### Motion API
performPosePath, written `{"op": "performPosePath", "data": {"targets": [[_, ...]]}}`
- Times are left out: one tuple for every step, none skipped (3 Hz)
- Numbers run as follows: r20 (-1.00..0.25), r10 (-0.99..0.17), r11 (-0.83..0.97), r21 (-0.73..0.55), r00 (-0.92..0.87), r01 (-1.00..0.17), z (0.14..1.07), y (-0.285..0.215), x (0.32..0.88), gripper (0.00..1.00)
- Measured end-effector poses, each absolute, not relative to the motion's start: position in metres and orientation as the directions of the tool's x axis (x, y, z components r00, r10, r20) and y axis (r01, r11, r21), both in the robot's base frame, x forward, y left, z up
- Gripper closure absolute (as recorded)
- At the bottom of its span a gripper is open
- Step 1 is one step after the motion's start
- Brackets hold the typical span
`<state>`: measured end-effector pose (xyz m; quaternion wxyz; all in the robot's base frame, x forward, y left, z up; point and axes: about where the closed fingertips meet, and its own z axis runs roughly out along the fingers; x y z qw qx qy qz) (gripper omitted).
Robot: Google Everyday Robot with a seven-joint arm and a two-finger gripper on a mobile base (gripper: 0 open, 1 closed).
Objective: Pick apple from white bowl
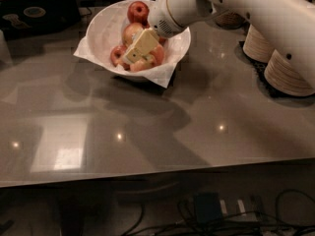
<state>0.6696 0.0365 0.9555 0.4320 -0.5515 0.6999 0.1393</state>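
Note:
The white bowl (103, 26) stands at the back of the grey table, lined with white paper whose corners poke over the rim. It holds several red-yellow apples (138, 11). My gripper (134, 52) reaches down into the bowl from the right, on the end of the white arm (236, 6). Its cream fingers lie over the middle apples, with the tips low among them near the front of the pile. One red apple at the back of the bowl stands free of the gripper.
Stacks of off-white disposable plates (288, 70) stand on a dark mat at the right, behind the arm. A dark laptop (37, 11) sits at the back left. The table's front edge (157, 173) runs across below, with cables on the floor under it.

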Motion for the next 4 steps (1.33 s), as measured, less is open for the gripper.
{"op": "performPosePath", "data": {"targets": [[-0.762, -0.647, 0.363, -0.29, -0.016, -0.885, 0.948, 0.043, 0.682, 0.09], [-0.764, -0.645, 0.378, -0.302, -0.015, -0.875, 0.94, 0.046, 0.694, 0.09], [-0.764, -0.645, 0.39, -0.316, -0.012, -0.865, 0.933, 0.049, 0.705, 0.12], [-0.765, -0.644, 0.401, -0.328, -0.009, -0.855, 0.929, 0.049, 0.714, 0.16]]}}
